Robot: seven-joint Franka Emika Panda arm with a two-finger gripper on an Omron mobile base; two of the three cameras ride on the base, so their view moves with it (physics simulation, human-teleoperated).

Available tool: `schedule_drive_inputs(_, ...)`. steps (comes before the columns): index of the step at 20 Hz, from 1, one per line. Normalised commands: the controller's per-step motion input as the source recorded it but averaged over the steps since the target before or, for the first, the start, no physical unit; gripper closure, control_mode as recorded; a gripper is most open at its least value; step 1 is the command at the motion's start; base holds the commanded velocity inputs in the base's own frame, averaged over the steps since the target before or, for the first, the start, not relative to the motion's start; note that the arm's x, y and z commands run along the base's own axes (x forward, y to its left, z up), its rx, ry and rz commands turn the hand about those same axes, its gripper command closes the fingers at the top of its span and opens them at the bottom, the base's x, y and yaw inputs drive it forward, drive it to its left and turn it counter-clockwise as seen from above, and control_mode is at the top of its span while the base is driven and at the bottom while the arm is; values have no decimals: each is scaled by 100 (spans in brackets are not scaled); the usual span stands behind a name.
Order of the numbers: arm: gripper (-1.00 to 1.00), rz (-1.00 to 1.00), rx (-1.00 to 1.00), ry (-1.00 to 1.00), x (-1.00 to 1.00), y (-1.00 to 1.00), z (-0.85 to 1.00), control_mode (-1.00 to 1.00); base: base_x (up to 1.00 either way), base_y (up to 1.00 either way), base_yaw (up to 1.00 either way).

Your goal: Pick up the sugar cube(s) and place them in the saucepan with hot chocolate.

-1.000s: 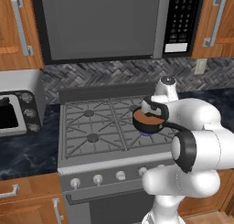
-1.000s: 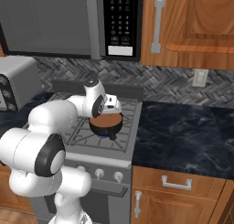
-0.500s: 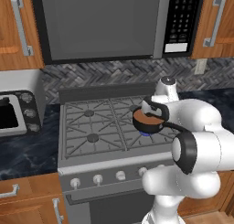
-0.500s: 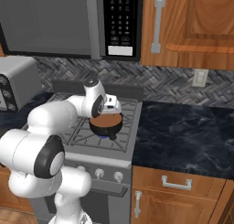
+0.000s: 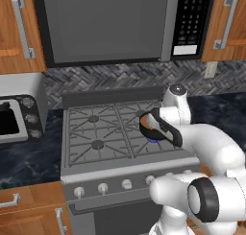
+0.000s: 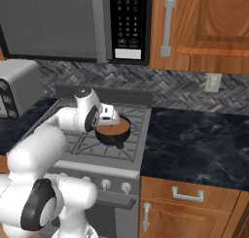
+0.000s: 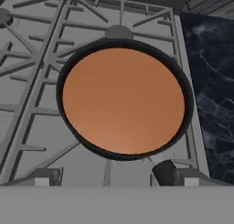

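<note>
Only the arm seems to have moved over the last second: pan and stove sit just as they did in the earlier pictures, and the gripper (image 6: 108, 116) still hangs over the same burner.

From where I stand, the hand is poised directly above the saucepan (image 7: 123, 97), looking almost straight down into it. The pan sits on the stove (image 5: 103, 133), on the front burner nearest the dark marbled counter (image 6: 194, 140), so it lies right below the jaws with its rim a little way under the tips. The hot chocolate (image 7: 124, 99) is a smooth brown disc inside the dark rim, with nothing visible on its surface. In the left base view the saucepan (image 5: 153, 128) is half hidden behind the white wrist, and its long black handle (image 5: 169, 131) runs out toward the front of the stove, on the arm's side of the jaws. In the right base view the saucepan (image 6: 113, 129) shows just under the hand.

As for the jaws, two small grey tips show at the bottom of the hand view, set wide apart with only grate between them, so they look open and empty, though the tips are barely in view and I would not swear to it. I cannot make out the sugar cubes anywhere; they may be too small to see
</note>
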Motion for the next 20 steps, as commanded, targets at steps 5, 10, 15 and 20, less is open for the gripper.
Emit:
schedule_drive_inputs(5,-100,0,0,-5,-94,63,23,-100,0,0,0)
schedule_drive_inputs(10,-100,0,0,-1,-100,78,28,-100,0,0,0)
schedule_drive_inputs(15,-100,0,0,0,-81,87,41,-100,0,0,0)
schedule_drive_inputs(20,-100,0,0,4,-27,68,33,-100,0,0,0)
